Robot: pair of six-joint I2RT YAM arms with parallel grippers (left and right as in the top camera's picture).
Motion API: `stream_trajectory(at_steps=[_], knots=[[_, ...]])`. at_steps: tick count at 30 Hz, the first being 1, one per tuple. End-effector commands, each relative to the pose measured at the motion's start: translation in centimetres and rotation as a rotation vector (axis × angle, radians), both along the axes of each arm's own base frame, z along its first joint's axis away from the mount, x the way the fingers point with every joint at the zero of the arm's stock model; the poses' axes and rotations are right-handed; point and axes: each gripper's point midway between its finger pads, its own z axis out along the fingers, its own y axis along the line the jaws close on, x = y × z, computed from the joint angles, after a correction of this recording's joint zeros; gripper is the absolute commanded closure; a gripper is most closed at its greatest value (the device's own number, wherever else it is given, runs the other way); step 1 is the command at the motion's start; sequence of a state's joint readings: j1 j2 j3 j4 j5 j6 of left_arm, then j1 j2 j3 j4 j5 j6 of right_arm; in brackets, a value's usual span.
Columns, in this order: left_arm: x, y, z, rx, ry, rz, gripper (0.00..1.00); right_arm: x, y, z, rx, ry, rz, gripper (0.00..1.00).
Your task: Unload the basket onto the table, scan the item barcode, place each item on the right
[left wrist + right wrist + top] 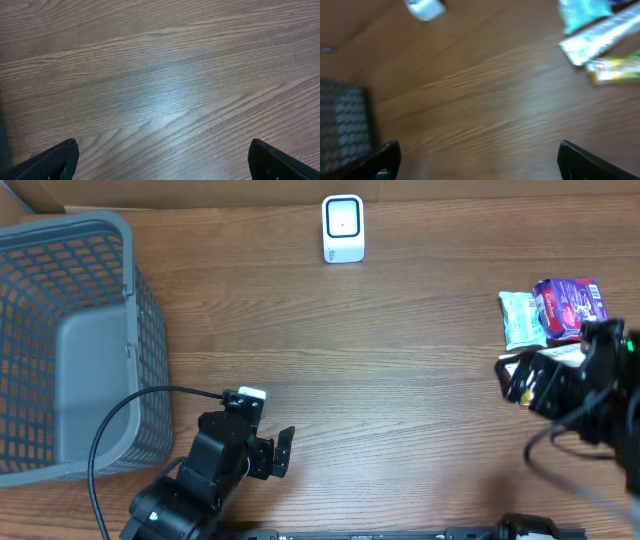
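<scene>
Wood table (400, 410), one basket (150, 370), one scanner (343, 227), left pincer (162, 149) spread, right pincer (479, 149) spread

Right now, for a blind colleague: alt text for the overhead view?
The left hand hovers open beside a grey basket, the right hand by some packets, over a wooden table. A white scanner stands at the far edge.

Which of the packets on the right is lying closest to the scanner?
The pale green packet; it lies left of the purple packet, toward the white scanner.
</scene>
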State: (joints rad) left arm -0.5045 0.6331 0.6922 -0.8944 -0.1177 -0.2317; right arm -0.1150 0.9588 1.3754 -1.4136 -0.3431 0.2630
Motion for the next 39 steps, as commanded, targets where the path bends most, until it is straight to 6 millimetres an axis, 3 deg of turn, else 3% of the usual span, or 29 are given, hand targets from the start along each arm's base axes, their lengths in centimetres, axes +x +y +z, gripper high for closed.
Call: stream_trajectory(at_steps=[1,4,9,17,21,26,29,39], knots=[[0.0,0.0,-0.1,0.019,-0.007,-0.011,0.0,-1.7,2.1,2.6,0.058,-0.106,0.093,0.0],[0.0,0.0,-0.1,0.019,-0.007,-0.011,0.0,-3.1,2.2,2.5,0.053,-0.103,0.097,0.0],[0.0,0.0,-0.1,0.019,-0.007,-0.011,0.0,-3.8,1.9,1.7,0.041,-0.056,0.081,0.0],[0.0,0.0,-0.1,0.019,-0.007,-0.011,0.0,-3.6,0.9,1.5,-0.017,-0.06,0.059,0.0],[0.0,0.0,-0.1,0.019,-0.007,-0.011,0.0,-2.7,0.8,0.9,-0.099,-0.115,0.15,0.0],[0.0,0.1,-0.1,0.019,-0.007,-0.011,0.0,-1.0,0.5,-0.3,-0.177,-0.292,0.183,0.0],[0.0,0.0,-0.1,0.019,-0.007,-0.011,0.01,-0.1,0.3,-2.0,-0.212,-0.433,0.17,0.0],[0.0,0.0,-0.1,0.019,-0.007,-0.011,0.0,1.1,1.6,-6.5,-0.278,-0.842,0.181,0.0]])
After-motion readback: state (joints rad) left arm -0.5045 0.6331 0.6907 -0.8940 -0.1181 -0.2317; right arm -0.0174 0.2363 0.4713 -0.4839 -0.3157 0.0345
